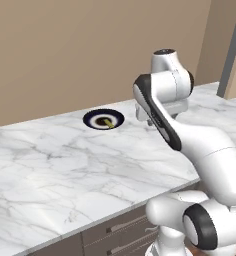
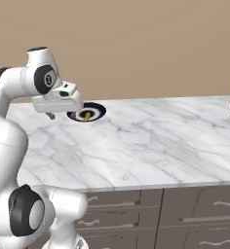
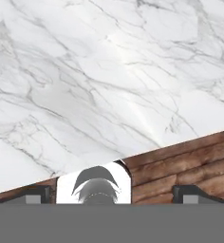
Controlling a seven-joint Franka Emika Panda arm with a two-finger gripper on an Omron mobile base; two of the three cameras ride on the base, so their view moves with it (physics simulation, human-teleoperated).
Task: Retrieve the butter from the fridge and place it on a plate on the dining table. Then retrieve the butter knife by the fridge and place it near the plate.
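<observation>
One stick of butter point(image 1: 108, 121) already lies on the plate point(image 1: 92, 116) at the far edge of the dining table point(image 1: 65, 170), so with your gripper point(image 3: 112, 194) spread wide and empty, judge it soft and slippery, best pinched gently across its narrow sides.

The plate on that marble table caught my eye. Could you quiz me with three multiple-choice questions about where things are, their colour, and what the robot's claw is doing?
1. Where does the butter lie?
A. on the plate
B. on the bare marble
C. in the gripper

2. What colour is the plate?
A. plain white
B. dark with a pale ring
C. red

3. How is the gripper?
A. shut on the butter
B. shut on a knife
C. open, holding nothing

Answers: 1 A, the yellow stick rests at the plate's centre on the dining table. 2 B, both base views show it. 3 C, the hand view shows the fingertips far apart with nothing between.
</observation>
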